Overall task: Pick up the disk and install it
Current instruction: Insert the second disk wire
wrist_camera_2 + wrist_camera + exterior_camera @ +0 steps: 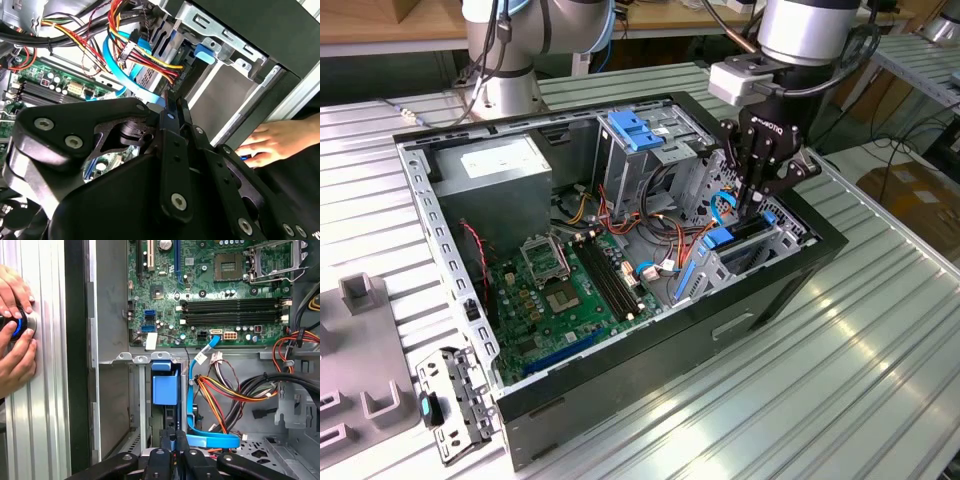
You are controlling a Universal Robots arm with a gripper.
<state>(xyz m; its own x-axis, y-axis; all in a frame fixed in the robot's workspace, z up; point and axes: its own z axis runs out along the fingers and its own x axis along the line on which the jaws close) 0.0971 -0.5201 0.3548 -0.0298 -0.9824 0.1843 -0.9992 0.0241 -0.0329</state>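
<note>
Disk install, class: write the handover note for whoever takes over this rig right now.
Pincer: shut, pointing down into the drive bay at the exterior view's right end of the case, just above the disk.
Disk: standing on edge in the bay slot, blue rail showing.
Done: disk picked up and placed in the bay.
Left: cannot tell whether it is fully seated.
Note: a person's hands rest on a button beside the case.

Brightness: even and bright across the ribbed bench (880, 330).
Glare: pale sheen on the bench ribs.
Shadows: the computer case (650, 355) interior is darker, with soft shadows.
Focus: the gripper (170, 107) body is close and soft in the second wrist view.
</note>
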